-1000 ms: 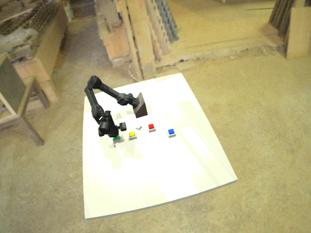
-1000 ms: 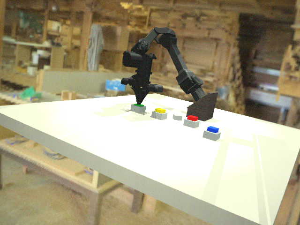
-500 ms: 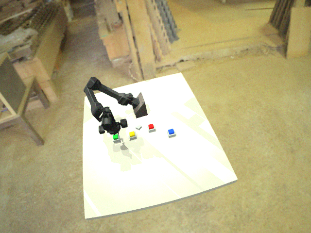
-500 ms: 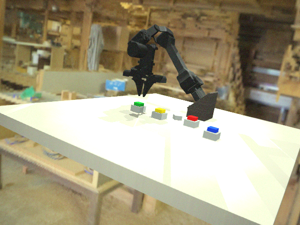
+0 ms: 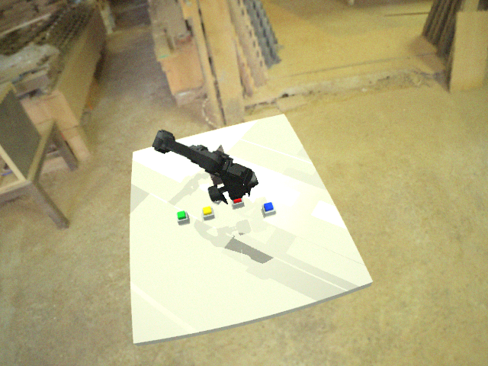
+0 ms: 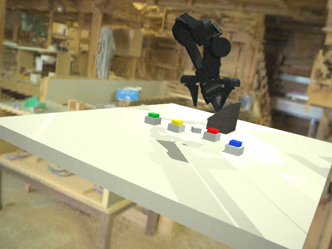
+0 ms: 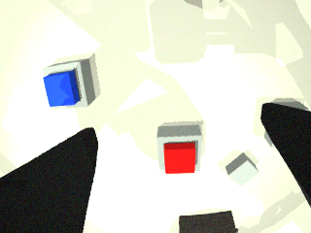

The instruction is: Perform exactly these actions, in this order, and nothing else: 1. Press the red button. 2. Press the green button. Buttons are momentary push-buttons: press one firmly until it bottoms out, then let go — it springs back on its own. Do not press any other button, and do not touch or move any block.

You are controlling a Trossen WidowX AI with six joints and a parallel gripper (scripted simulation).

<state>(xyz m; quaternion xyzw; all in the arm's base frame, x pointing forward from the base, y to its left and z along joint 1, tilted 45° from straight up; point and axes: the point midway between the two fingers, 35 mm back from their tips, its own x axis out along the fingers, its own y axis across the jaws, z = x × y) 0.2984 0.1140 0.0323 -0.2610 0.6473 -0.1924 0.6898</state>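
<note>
Matt table top (image 5: 189,284) — glossy buttons

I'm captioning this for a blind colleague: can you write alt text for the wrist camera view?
The open gripper hangs above a red button, its two dark fingers framing the button from either side. A blue button sits at upper left, and a small pale block lies just right of the red one on the white table.

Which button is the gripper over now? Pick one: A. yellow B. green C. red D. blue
C. In the wrist view the red button lies between the open gripper's fingers, and the exterior view shows the gripper hanging above it, not touching.
</note>
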